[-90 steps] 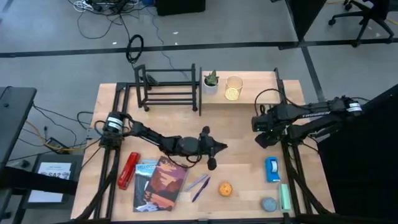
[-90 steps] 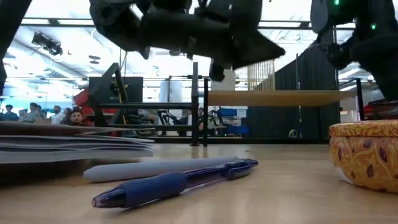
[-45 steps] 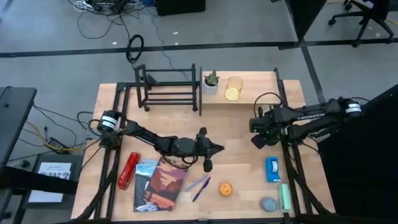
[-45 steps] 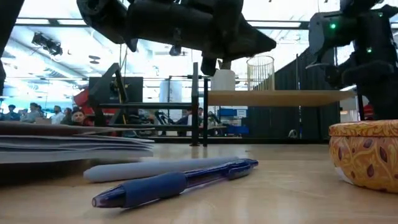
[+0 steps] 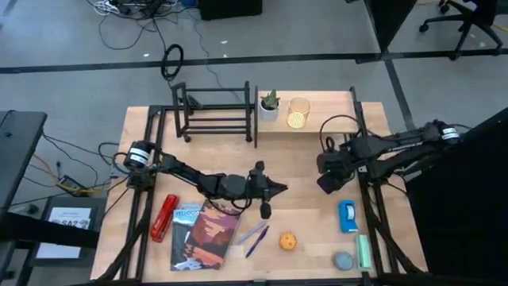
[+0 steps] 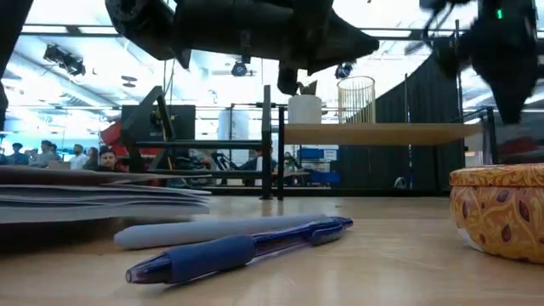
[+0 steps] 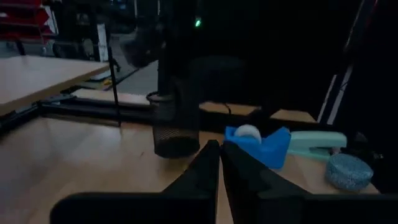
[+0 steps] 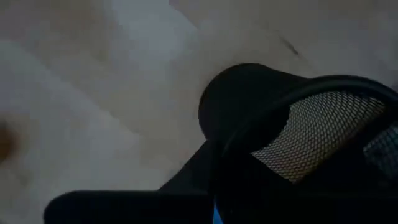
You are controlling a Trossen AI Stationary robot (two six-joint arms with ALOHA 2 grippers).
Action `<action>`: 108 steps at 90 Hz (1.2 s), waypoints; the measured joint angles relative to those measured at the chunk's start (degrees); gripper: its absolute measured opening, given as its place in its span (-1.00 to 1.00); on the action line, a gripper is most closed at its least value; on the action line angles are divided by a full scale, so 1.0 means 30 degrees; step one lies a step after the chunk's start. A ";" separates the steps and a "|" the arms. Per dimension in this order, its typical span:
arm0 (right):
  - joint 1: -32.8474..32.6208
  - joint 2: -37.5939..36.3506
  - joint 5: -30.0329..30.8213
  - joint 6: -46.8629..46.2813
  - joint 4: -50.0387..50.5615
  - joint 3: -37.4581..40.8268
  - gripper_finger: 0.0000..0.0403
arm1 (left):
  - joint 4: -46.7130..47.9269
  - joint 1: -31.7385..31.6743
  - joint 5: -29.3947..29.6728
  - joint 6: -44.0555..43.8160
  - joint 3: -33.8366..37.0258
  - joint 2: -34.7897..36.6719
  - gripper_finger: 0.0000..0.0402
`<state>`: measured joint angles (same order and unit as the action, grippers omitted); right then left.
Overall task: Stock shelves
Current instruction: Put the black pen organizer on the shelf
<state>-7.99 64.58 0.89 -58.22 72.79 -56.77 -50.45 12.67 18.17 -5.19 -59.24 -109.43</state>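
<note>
Presently, shelves: black metal-bar rack (image 5: 214, 111) at the far edge of the counter (image 5: 309, 167), left of centre; pale plank shelf (image 5: 305, 125) adjoining on its right, carrying a small potted plant (image 5: 270, 103) and a gold wire cup (image 5: 298, 113) side by side.

Right end effector (image 5: 327, 181): above the counter's right side, gripping a black mesh cup (image 7: 169, 124), tilted.

Left end effector (image 5: 279, 189): mid-counter, fingers pressed together, empty.

Near edge of counter, left to right: red stapler (image 5: 163, 218), stacked books (image 5: 206, 234), two pens (image 5: 254, 235), patterned orange tin (image 5: 287, 241), round grey item (image 5: 343, 260). Right side: blue tape dispenser (image 5: 348, 215), pale green stapler (image 5: 363, 252).

Surface: light wood, black frame rails at both sides.

Room: grey floor with cables behind the counter; dark curtain (image 6: 425, 127) to the right; seated people (image 6: 59, 156) far off in the low view.
</note>
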 joint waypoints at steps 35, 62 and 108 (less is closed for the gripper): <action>0.1317 0.1563 0.3259 0.3462 0.5862 -0.9898 -1.00 | -0.0125 0.0000 -0.0004 0.0159 0.0000 0.0000 -1.00; 0.6736 0.5286 0.3196 1.1384 0.5711 -1.5606 -1.00 | -0.0153 0.0000 -0.0004 0.0151 -0.0007 -0.0007 -1.00; 1.5939 0.6619 0.1593 1.7959 0.5754 -1.6400 -1.00 | -0.0080 0.0141 -0.0054 0.0144 -0.0007 -0.0015 -1.00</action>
<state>39.82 84.43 5.67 -4.34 90.05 -105.97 -50.69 13.09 18.00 -4.75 -59.27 -109.47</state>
